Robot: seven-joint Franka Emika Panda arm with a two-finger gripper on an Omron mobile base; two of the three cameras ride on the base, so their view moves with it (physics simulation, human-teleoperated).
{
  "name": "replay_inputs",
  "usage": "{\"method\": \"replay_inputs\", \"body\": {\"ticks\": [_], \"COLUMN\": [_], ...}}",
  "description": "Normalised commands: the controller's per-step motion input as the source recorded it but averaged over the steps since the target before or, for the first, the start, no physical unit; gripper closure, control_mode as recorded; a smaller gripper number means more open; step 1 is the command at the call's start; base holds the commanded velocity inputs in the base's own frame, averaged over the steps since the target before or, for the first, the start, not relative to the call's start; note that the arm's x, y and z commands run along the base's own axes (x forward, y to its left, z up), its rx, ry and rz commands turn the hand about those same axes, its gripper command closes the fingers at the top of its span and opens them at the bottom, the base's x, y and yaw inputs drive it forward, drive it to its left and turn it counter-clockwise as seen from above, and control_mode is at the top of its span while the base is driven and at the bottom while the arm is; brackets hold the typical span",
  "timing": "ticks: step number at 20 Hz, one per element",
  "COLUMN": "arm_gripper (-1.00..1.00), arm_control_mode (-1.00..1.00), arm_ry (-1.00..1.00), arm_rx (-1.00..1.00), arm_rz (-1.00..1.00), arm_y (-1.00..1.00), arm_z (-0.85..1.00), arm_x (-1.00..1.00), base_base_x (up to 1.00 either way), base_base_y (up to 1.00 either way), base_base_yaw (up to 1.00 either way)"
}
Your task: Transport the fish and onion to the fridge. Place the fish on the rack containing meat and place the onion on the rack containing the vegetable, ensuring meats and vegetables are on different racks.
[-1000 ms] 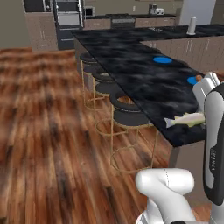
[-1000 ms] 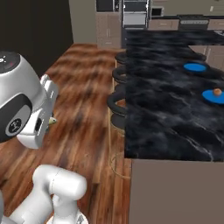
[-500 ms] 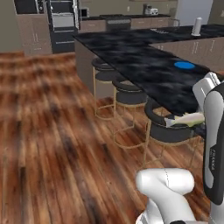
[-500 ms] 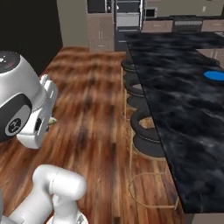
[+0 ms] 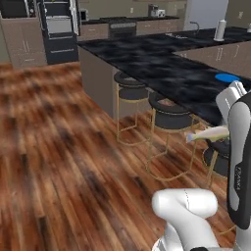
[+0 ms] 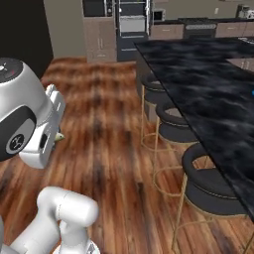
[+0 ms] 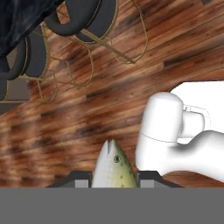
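Two dark fingertips (image 7: pixel 83 178) of our gripper (image 7: pixel 114 178) are clamping the fish (image 7: pixel 112 166) between them in the hand view, its speckled head and eye pointing up over the wood floor (image 7: pixel 87 118). From the left base view we are seeing the same fish (image 5: pixel 208 134) sticking out sideways from behind our white arm, held in the air above the floor and in front of the round black stools (image 5: pixel 169 110) with thin gold legs. We are looking along the dark marbled counter (image 5: pixel 162 63), where a blue plate (image 5: pixel 227 77) is lying near its right end. Beyond the counter's far end, a built-in oven (image 6: pixel 131 22) is sitting in the brown cabinets (image 6: pixel 99 37) against the back wall.
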Motion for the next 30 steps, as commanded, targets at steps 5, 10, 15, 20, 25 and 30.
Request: {"method": "replay_inputs", "body": {"ticks": [5,10,15,20,25,30], "arm_gripper": [1.0,1.0,1.0,1.0,1.0,1.0], "arm_control_mode": [1.0,1.0,1.0,1.0,1.0,1.0], "arm_ry": [0.0,0.0,0.0,0.0,0.0,0.0], "arm_rx": [0.0,0.0,0.0,0.0,0.0,0.0], "arm_rz": [0.0,0.0,0.0,0.0,0.0,0.0], "arm_y": [0.0,0.0,0.0,0.0,0.0,0.0], "arm_z": [0.0,0.0,0.0,0.0,0.0,0.0], "arm_x": [0.0,0.0,0.0,0.0,0.0,0.0], "base_base_x": [1.0,1.0,1.0,1.0,1.0,1.0], "base_base_y": [1.0,1.0,1.0,1.0,0.98,0.85], "base_base_yaw": [-0.27,-0.19,-0.2,-0.15,-0.11,-0.09]}}
